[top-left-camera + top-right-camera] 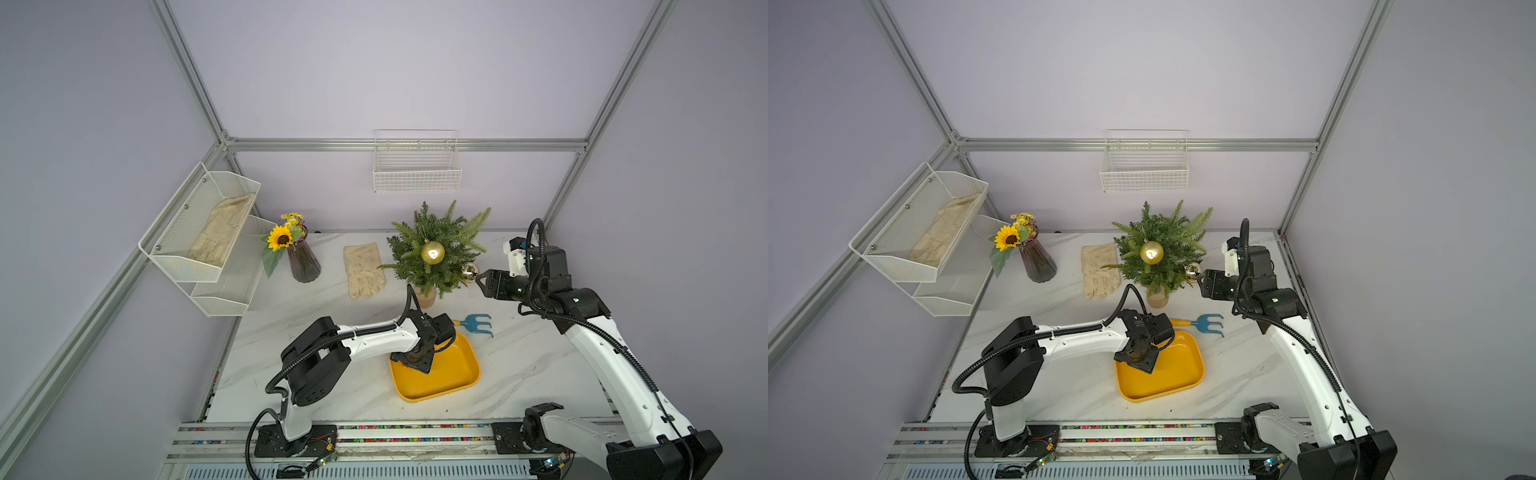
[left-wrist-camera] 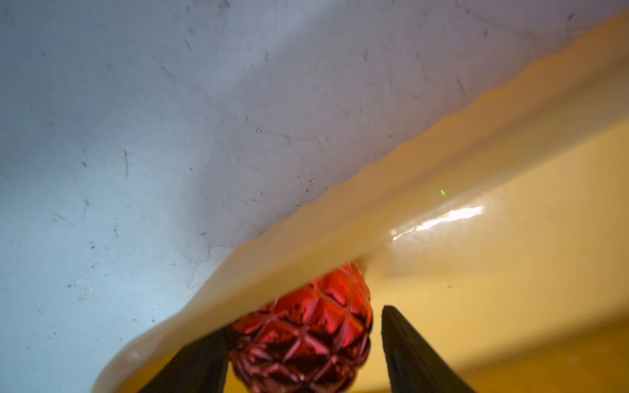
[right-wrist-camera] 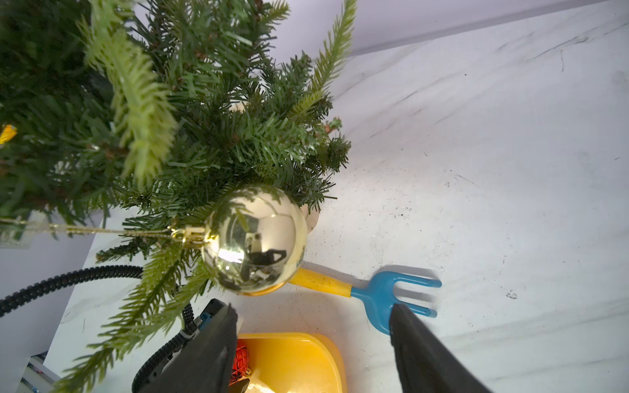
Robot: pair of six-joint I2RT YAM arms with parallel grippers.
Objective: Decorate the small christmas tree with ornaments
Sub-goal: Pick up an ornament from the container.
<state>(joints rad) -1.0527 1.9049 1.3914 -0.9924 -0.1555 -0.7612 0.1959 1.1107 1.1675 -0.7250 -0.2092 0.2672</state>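
Observation:
The small christmas tree [image 1: 436,232] stands at the back of the table on a wooden stump. A matte gold ornament [image 1: 432,252] hangs on its front, and a shiny gold ornament [image 3: 255,240] hangs by a gold cord low on its right side. My right gripper [image 3: 313,306] is open and empty just right of that bauble [image 1: 470,272]. My left gripper [image 2: 305,320] points down into the yellow tray [image 1: 457,374]. Its fingers straddle the faceted red ornament [image 2: 306,326] by the tray's rim, with a gap at one finger, so it is open.
A blue hand rake [image 1: 478,324] with a yellow handle lies between tray and tree. A cream glove [image 1: 363,270] lies left of the tree, a sunflower vase [image 1: 303,262] further left. A mesh shelf [image 1: 199,237] and a wire basket [image 1: 417,166] hang on the walls.

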